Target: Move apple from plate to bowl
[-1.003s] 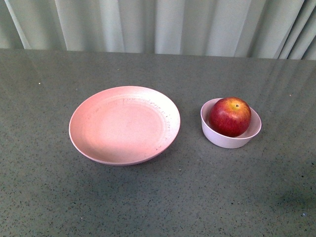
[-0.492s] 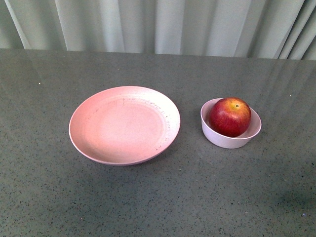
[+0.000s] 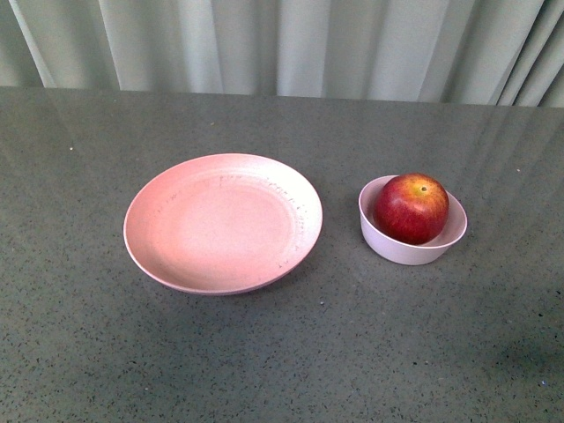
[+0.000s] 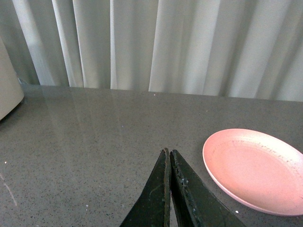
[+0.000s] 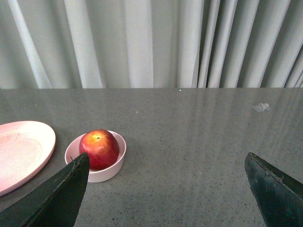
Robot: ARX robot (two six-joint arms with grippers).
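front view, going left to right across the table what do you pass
plate → bowl, with the apple sitting in it. Neither arm shows in this view.

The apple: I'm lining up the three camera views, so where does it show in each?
Front view: the apple sits in the bowl, right of centre.
Left wrist view: not in it; only the plate shows.
Right wrist view: lower left, in the bowl.
Shared landmark: the plate, beside the bowl.
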